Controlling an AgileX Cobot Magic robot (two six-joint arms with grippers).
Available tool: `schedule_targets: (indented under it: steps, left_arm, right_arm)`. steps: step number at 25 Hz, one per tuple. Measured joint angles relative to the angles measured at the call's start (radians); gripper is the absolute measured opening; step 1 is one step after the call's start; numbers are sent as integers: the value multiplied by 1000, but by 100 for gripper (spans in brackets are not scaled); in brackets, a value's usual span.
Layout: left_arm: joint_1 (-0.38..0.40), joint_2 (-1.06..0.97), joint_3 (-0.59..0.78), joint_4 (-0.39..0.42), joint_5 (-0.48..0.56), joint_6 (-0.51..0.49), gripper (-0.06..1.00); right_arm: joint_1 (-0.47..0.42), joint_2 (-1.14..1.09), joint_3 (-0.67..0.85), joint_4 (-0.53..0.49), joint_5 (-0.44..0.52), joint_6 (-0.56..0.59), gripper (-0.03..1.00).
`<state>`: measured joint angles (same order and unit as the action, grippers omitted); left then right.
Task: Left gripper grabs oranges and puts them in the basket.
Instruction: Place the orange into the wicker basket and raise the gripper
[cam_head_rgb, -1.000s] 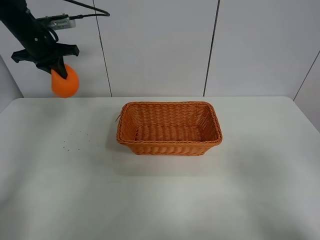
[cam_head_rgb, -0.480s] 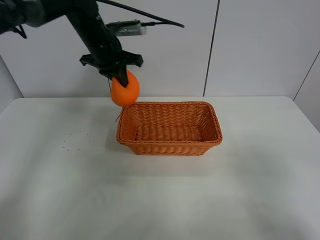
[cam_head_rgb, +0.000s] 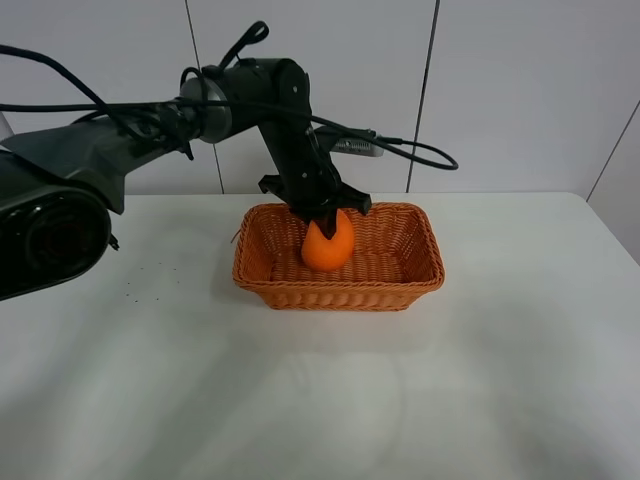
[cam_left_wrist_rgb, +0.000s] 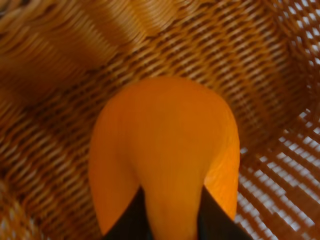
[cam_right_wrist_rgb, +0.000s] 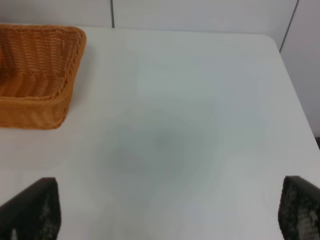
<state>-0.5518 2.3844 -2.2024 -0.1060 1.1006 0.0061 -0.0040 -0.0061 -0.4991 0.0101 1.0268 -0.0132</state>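
The wicker basket (cam_head_rgb: 420, 280) stands at the middle of the white table. My left gripper (cam_head_rgb: 322, 222) reaches down into it from the left and is shut on the orange (cam_head_rgb: 328, 246), which hangs low inside the basket; I cannot tell if it touches the floor. In the left wrist view the orange (cam_left_wrist_rgb: 165, 150) fills the middle, with black fingertips (cam_left_wrist_rgb: 131, 220) at its near side and the basket weave (cam_left_wrist_rgb: 60, 60) all around. My right gripper (cam_right_wrist_rgb: 165, 220) is open, hovering over bare table to the right of the basket (cam_right_wrist_rgb: 45, 107).
The white table (cam_head_rgb: 500, 380) spreads around the basket. A few dark specks (cam_head_rgb: 145, 280) lie on it at the left. White wall panels (cam_head_rgb: 520, 90) stand behind. The table's right edge (cam_right_wrist_rgb: 292, 90) shows in the right wrist view.
My left arm has swung right from the far left, carrying the orange over the basket's left rim and down into the basket. The basket has not moved.
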Motion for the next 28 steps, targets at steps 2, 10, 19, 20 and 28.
schedule_targets:
  steps: [2, 10, 19, 20, 28]
  left_arm:
    - [-1, 24, 0, 5, -21, 6, 19]
    - [-1, 51, 0, 9, 6, 12, 75]
    - [-1, 29, -33, 19, 86, 23, 85]
    - [-1, 15, -45, 28, 86, 23, 85]
    - [6, -147, -67, 53, 88, 28, 85]
  right_arm:
    - [0, 0, 0, 0, 0, 0, 69]
    - [0, 0, 0, 0, 0, 0, 69]
    - [0, 0, 0, 0, 0, 0, 69]
    - [0, 0, 0, 0, 0, 0, 69]
    - [0, 0, 0, 0, 0, 0, 69]
